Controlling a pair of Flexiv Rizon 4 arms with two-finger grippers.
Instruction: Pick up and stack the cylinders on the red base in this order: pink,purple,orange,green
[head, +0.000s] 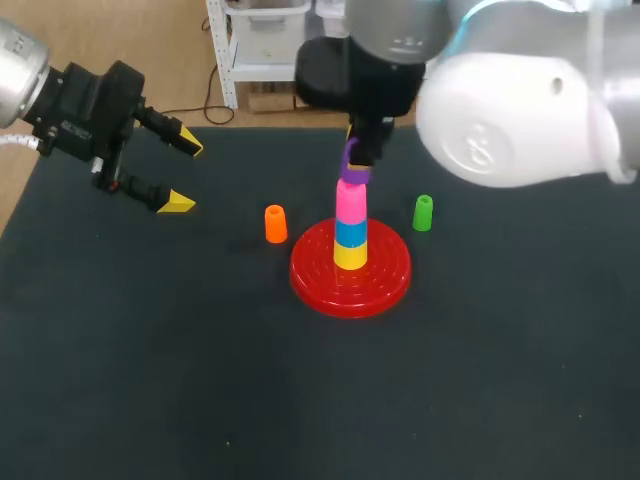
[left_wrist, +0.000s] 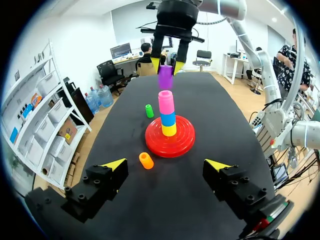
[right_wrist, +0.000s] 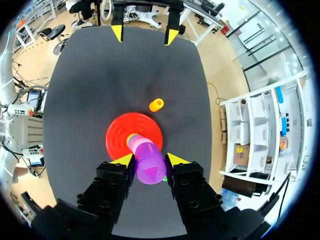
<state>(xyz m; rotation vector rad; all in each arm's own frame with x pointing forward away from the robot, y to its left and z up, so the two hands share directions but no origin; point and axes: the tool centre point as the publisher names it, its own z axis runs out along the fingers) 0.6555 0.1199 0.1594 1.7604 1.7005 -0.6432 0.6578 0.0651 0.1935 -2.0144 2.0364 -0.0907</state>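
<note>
Our right gripper (right_wrist: 150, 159) pinches the purple cylinder (left_wrist: 165, 76) just above the pink cylinder (left_wrist: 166, 102); left gripper (head: 186, 174) spread wide, well apart.

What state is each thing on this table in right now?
Base, flat on table, loaded.
Yellow, standing on base.
Blue, on yellow.
Pink, on blue, topmost.
Purple, held just over pink.
Orange, standing loose on table.
Green, standing loose on table.
Left gripper, open, empty.
Right gripper, shut on purple.
</note>
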